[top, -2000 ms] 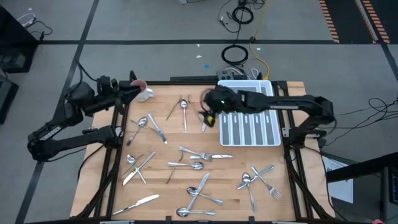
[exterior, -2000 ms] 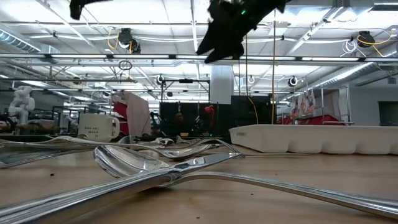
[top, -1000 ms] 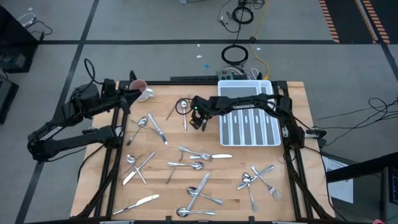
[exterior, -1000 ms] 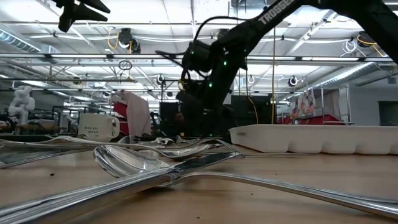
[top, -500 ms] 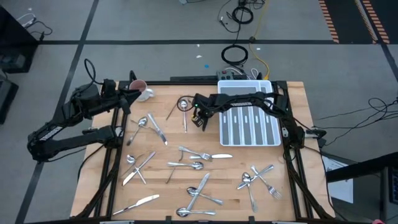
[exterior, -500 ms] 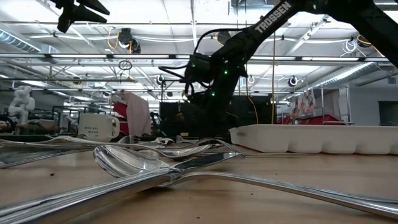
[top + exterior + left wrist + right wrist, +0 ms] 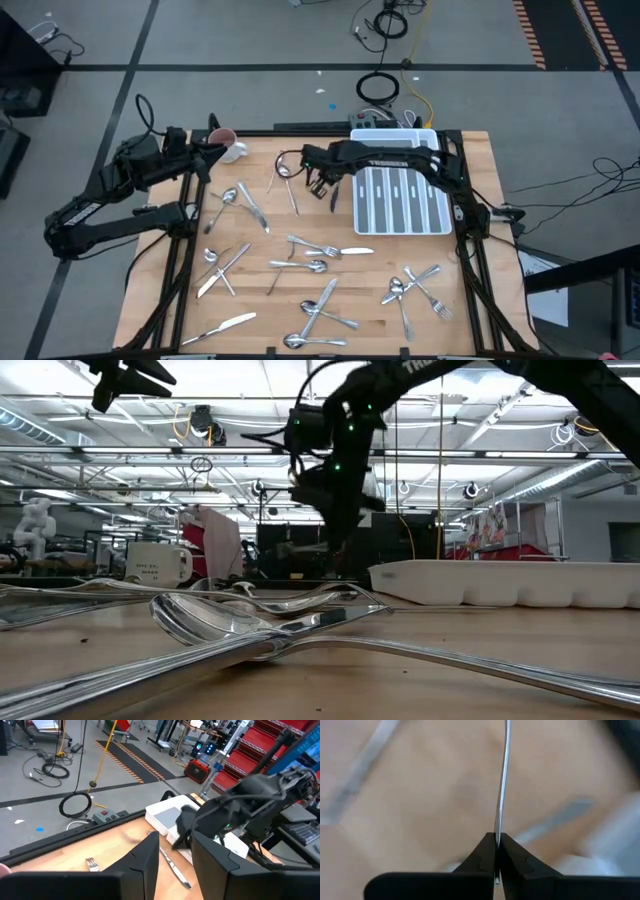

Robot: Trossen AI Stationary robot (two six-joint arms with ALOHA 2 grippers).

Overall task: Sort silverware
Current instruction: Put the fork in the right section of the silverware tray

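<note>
Right gripper (image 7: 497,851), jaws pinching the thin handle of one silverware piece (image 7: 503,780) lifted beside the white tray (image 7: 402,226): stiff, light, probably slippery, best gripped mid-handle; left gripper (image 7: 172,855) half-spread, idle.

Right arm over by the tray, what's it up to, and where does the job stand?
The right gripper is shut on a thin piece of silverware, held above the table just left of the white tray; which kind of piece it is, I cannot tell. The tray still holds no pieces in its slots. Many forks, spoons and knives are scattered over the table. The left gripper waits near the mug at the far-left corner, empty.
</note>
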